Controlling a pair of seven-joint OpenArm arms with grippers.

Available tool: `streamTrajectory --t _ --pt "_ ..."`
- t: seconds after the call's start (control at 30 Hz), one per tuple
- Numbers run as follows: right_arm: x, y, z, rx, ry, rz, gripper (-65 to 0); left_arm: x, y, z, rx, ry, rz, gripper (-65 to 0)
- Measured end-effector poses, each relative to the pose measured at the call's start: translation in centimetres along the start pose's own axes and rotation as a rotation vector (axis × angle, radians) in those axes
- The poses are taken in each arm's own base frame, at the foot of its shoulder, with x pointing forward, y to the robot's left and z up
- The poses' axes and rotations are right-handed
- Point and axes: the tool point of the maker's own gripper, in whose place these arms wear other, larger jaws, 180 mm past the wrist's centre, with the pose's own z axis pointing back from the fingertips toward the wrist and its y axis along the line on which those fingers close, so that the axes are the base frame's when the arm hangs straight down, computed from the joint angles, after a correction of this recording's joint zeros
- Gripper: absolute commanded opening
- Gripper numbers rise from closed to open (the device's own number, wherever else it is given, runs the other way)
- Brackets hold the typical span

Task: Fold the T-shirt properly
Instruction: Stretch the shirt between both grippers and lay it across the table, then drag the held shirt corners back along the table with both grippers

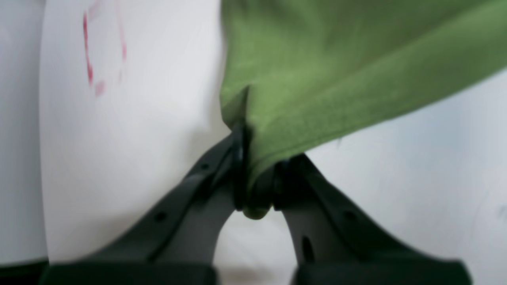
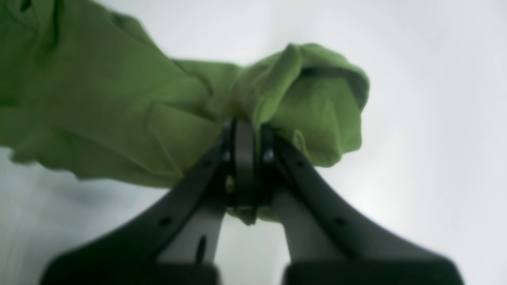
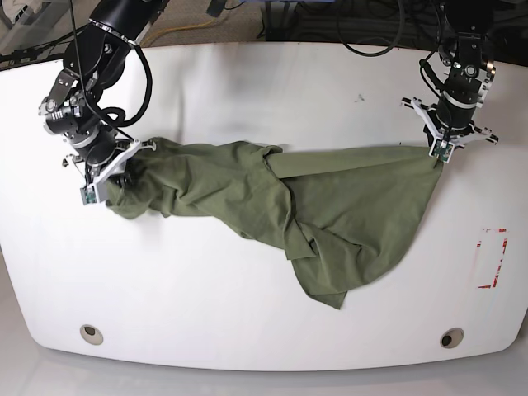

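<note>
The olive-green T-shirt (image 3: 313, 206) is stretched across the white table (image 3: 247, 313) between both arms, rumpled and twisted in its middle, with a flap hanging toward the front. My left gripper (image 1: 255, 174) is shut on a corner of the T-shirt (image 1: 317, 79), which fans up and to the right; in the base view this left gripper (image 3: 438, 158) is at the right. My right gripper (image 2: 245, 158) is shut on a bunched part of the T-shirt (image 2: 119, 111); in the base view that right gripper (image 3: 106, 183) is at the left end.
A red rectangle mark (image 3: 492, 257) is drawn on the table near the right edge, also blurred in the left wrist view as a red mark (image 1: 89, 59). Two round holes (image 3: 91, 333) sit near the table's front edge. Cables (image 3: 363, 25) lie behind the table.
</note>
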Motion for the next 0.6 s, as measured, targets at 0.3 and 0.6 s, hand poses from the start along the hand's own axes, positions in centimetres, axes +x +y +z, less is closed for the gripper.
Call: streamTrajectory --t 0.3,0.6 --pt "-1.6 0.3 1.5 0.067 -0.052 -0.127 -65.0 -2.5 2.0 1.3 0.051 0.051 0.009 -65.0" --pt "-4.7 1.7 2.3 0.129 -0.008 -0.184 -65.0 -5.3 5.3 3.3 0.144 0.118 0.04 -65.0"
